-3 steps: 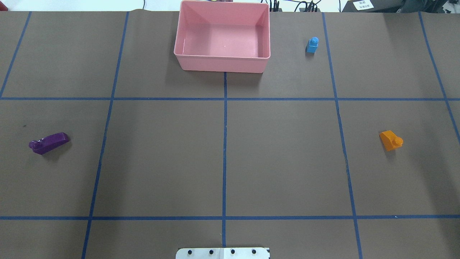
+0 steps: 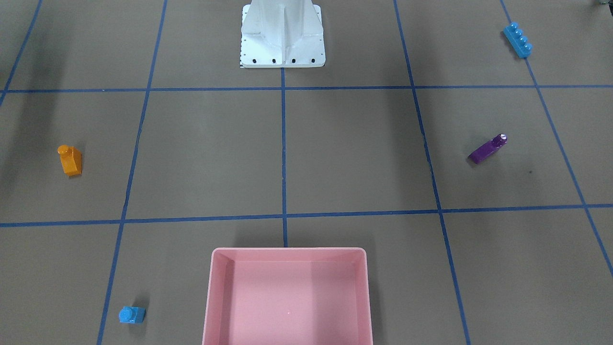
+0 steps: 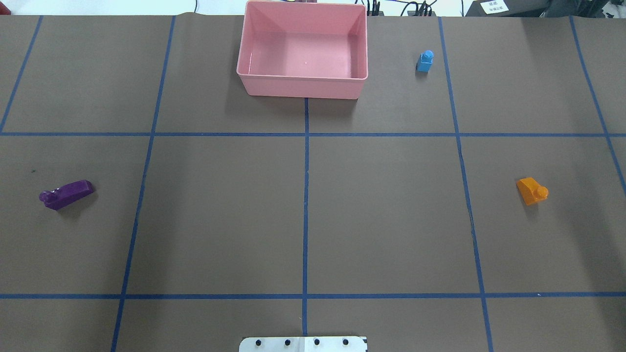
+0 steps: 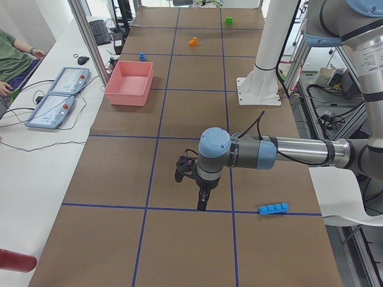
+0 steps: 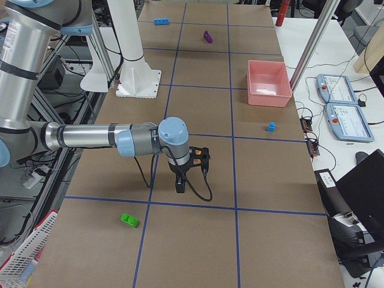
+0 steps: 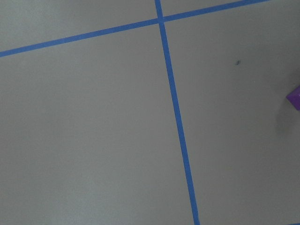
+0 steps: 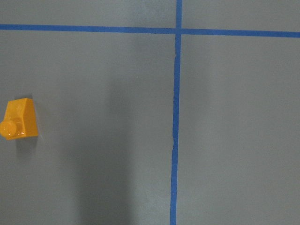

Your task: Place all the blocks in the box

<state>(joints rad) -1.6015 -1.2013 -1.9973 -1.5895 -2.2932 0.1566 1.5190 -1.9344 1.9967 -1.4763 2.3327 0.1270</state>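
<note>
Evidently the box (image 3: pixel 303 88) holds nothing.
Centre over the orange block (image 7: pixel 18 119), descend squarely; jaws' state cannot be told.

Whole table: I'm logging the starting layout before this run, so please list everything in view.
box: one, pink, far middle of the table, no blocks in it
orange block: one, robot's right side
purple block: one, robot's left side
small blue block: one, on the table to the right of the box
long blue block: one, far out on the robot's left
green block: one, far out on the robot's right
tape grid: blue lines across the brown table cover
pendants: two, grey-blue, on the white bench
person: one, green top, at that bench
robot base: one, white
left pincer: one, above the purple block's square, state unclear
right pincer: one, near the orange block, state unclear
</note>
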